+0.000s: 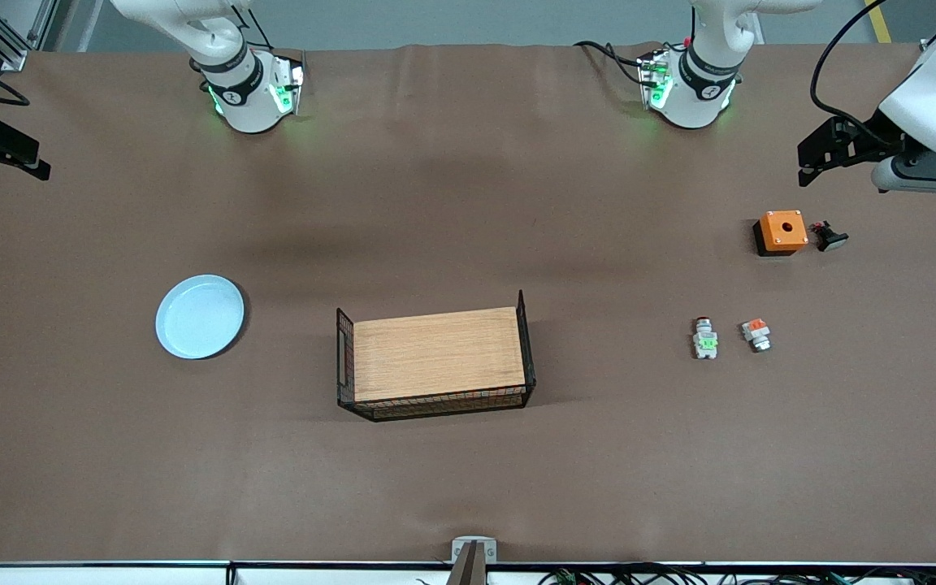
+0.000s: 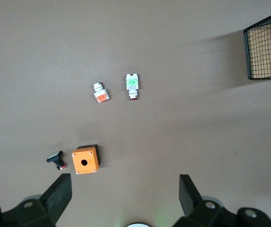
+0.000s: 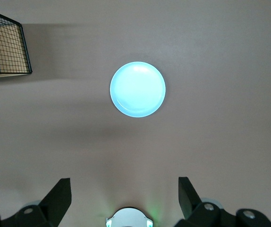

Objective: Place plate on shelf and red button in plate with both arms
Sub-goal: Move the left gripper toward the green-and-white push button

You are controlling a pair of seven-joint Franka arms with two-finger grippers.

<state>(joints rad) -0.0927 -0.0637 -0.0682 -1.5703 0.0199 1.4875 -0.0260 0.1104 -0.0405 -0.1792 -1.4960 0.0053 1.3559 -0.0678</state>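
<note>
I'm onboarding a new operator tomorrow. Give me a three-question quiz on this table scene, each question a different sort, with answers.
1. True or false: the plate already rests on the wooden tray.
2. Multiple choice: the red button lies beside which item? A) the plate B) a similar small part with an orange-red top C) the orange box
3. Fill in: both the left gripper and the right gripper hang above the table with fingers ____.

Key: 1 false, it lies on the table toward the right arm's end; 2 B; 3 open, holding nothing.
</note>
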